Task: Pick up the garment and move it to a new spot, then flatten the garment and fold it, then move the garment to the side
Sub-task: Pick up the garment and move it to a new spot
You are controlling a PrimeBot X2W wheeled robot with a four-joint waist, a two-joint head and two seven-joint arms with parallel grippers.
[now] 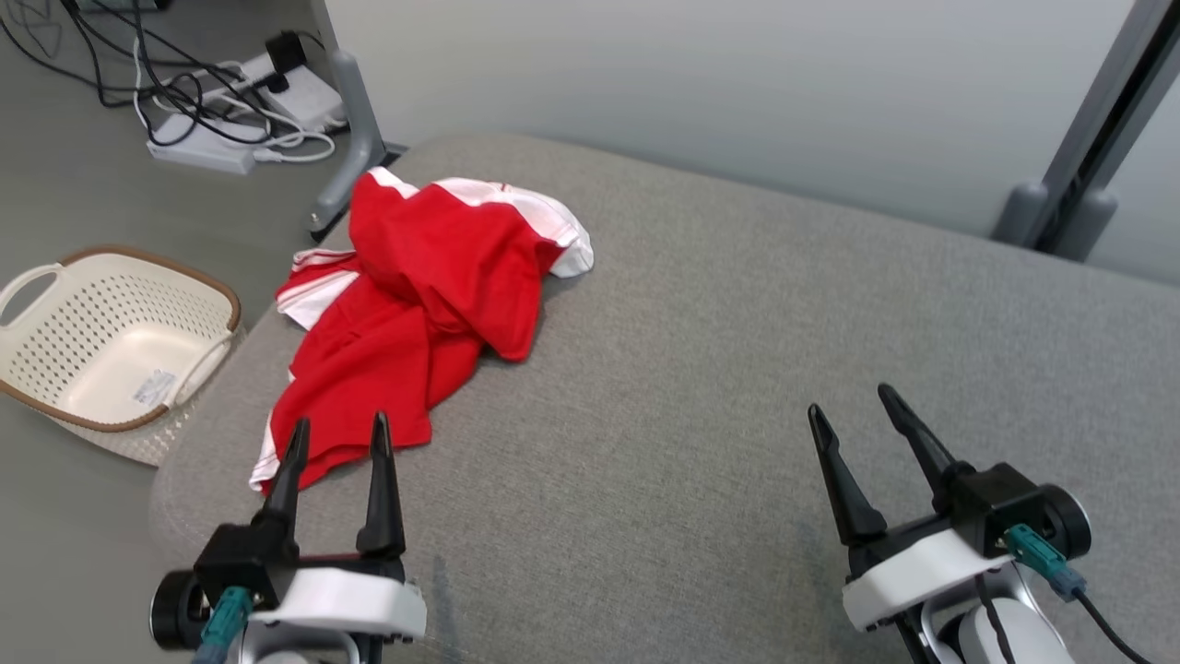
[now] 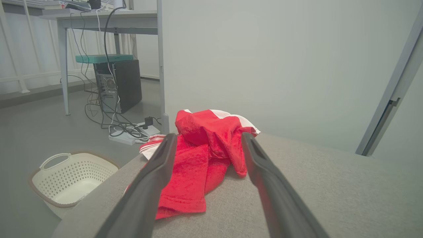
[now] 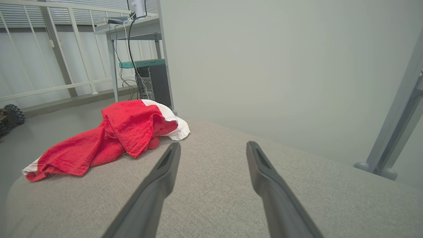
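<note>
My left gripper (image 1: 339, 421) hangs open and empty at the red garment's (image 1: 415, 304) near hem. My right gripper (image 1: 851, 400) gapes empty over bare cushion (image 1: 691, 369). Crumpled folds hide the garment's shape.

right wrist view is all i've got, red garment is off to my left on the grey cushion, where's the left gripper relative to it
Observer: The left gripper is open, with its fingertips over the near hem of the red garment. I cannot tell whether they touch it.
Operator: anything on the floor past that end of the cushion
Observer: Yes, a cream perforated basket stands on the floor beside the left end of the cushion.
Operator: what's behind the garment, it blocks my view
Observer: White power strips with tangled cables lie on the floor there.
</note>
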